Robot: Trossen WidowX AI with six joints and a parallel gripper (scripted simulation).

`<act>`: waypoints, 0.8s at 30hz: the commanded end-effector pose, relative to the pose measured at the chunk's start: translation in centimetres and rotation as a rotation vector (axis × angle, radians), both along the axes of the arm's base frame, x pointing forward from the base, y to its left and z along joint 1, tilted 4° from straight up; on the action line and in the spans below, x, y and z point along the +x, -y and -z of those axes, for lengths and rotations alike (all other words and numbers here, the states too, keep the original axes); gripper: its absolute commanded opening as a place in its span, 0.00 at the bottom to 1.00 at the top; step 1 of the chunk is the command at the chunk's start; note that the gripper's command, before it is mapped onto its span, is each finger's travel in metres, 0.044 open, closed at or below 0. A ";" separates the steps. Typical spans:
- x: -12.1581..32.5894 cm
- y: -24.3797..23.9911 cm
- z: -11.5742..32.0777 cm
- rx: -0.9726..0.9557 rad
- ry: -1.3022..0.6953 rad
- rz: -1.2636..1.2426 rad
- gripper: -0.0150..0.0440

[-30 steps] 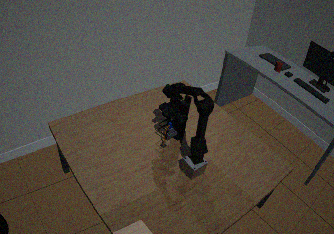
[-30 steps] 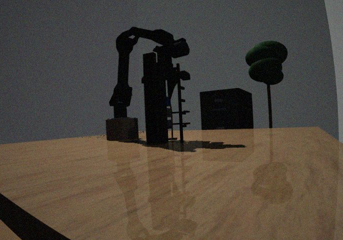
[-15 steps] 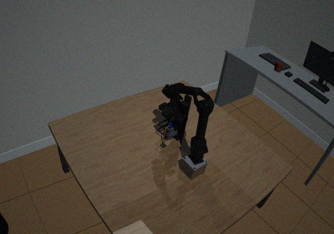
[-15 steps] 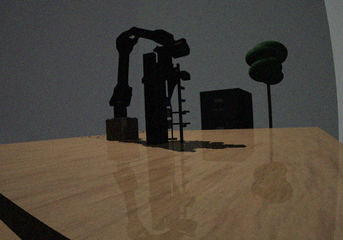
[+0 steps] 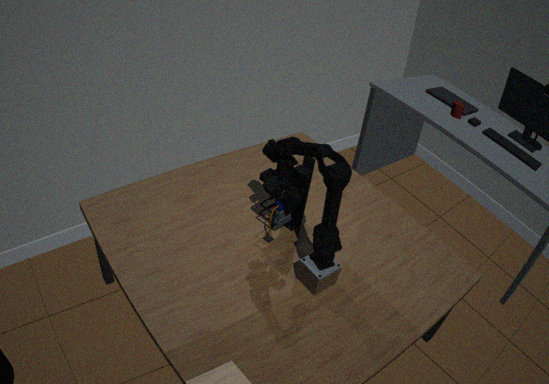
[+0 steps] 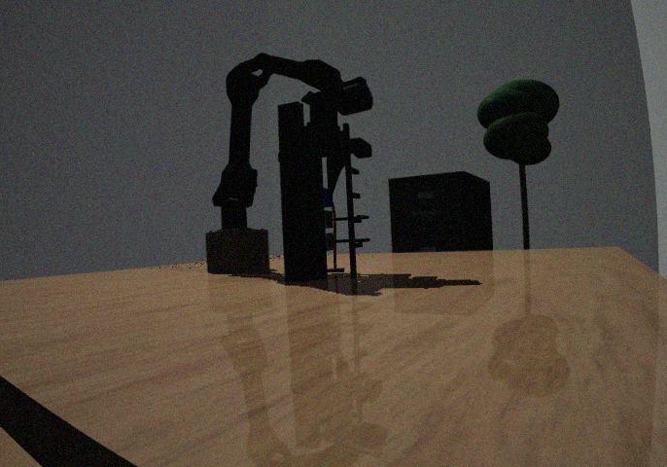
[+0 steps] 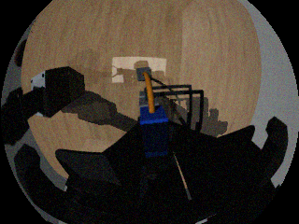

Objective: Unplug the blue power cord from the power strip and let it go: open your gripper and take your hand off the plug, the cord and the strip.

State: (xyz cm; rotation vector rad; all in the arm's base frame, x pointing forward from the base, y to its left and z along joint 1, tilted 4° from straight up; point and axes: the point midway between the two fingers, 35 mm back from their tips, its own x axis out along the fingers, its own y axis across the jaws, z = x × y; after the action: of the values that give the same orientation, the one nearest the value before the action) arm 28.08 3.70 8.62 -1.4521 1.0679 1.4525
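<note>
Blue plug (image 7: 153, 131) sits clenched in your claw (image 7: 152, 149), pointing down beside the dark upright power strip (image 6: 301, 193); its orange cord (image 7: 149, 96) runs down toward the wooden counter (image 5: 184, 253).

The worktop (image 5: 184, 253) is warm tan wood with a streaked grain. The arm (image 5: 330, 199) is black on a grey base block (image 5: 316, 274). At the wrist view's centre the plug (image 7: 152, 126) is blue, clamped in the black end effector (image 7: 151, 152), with an orange cord (image 7: 149, 95) running toward 12 o'clock. At 2 o'clock in the top view, a grey desk (image 5: 488, 140) carries a red cup (image 5: 457, 109).
</note>
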 end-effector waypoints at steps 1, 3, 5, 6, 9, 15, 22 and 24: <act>-1.1 -3.2 -0.2 0.072 -0.019 -0.035 0.25; -1.2 -3.5 -0.3 0.073 -0.019 -0.035 0.25; -1.4 -3.8 -0.3 0.073 -0.019 -0.035 0.25; -1.4 -3.9 -0.3 0.073 -0.019 -0.036 0.25; -1.5 -4.1 -0.3 0.073 -0.020 -0.036 0.30; -1.3 -3.4 -0.2 0.071 -0.022 -0.037 0.57; -1.3 -3.6 -0.2 0.072 -0.022 -0.037 0.88; -1.5 -4.5 -0.4 0.072 -0.022 -0.037 0.97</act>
State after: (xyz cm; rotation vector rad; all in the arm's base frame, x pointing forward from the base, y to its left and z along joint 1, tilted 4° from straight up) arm 26.76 7.20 8.79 -1.4156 1.0018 1.5188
